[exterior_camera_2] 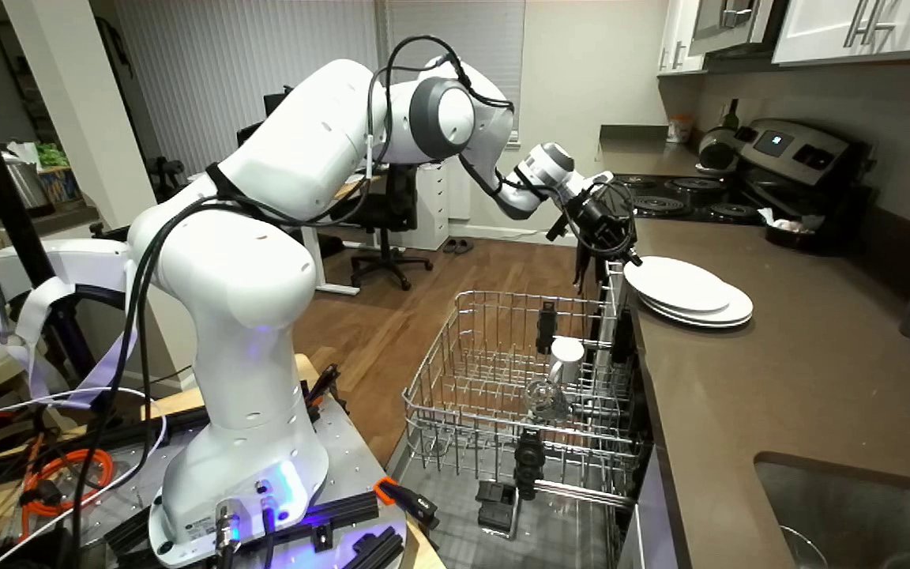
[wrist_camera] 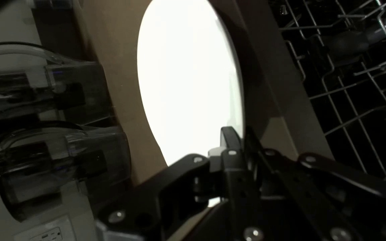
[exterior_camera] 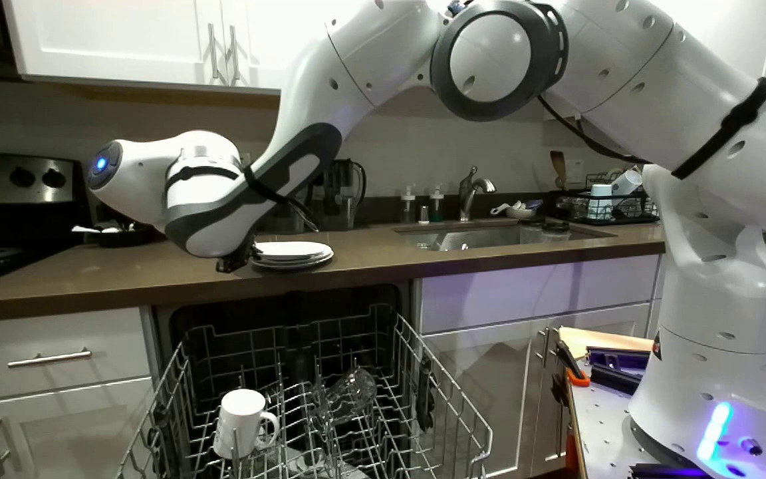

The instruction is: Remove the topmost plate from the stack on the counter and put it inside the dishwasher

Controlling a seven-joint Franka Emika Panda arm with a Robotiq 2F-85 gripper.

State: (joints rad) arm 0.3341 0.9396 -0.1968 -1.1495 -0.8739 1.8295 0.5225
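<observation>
Counter [exterior_camera: 107, 271] bears a low stack [exterior_camera_2: 739, 304] of white plates directly above an open dishwasher [exterior_camera: 237, 306], rack [exterior_camera_2: 547, 325] drawn out, presumably so the transfer stays short. Left of the stack in an exterior view, well apart from it, sits a dark container [exterior_camera: 124, 238] with pale contents too small to identify. Just beside the stack's left edge, the gripper [wrist_camera: 243, 137] is pinched onto the rim of the topmost plate [exterior_camera: 293, 249], one fingertip [wrist_camera: 231, 135] over the white face, the other apparently beneath; a thin rim is about all such a shallow piece offers. Below the stack, slightly left, a white mug [exterior_camera: 242, 422] stands in the rack, seemingly upside down, likely to drain. Over the stack lies the topmost plate itself, off-centre toward the gripper; whether it touches the plates beneath cannot be told, nor can those be counted surely. The wrist view crops the plate's far end and washes out its face, while both exterior views reduce the fingers to a dark clump. Behind the stack and a little right stands a clear pitcher [exterior_camera: 345, 199]; a second pitcher [wrist_camera: 75, 165], plain in the wrist view, is largely masked by the arm [exterior_camera: 509, 60] in an exterior view. Below the stack, also to the right, a clear glass [exterior_camera: 356, 392] tilts among the tines, its outline tangled with wire.
</observation>
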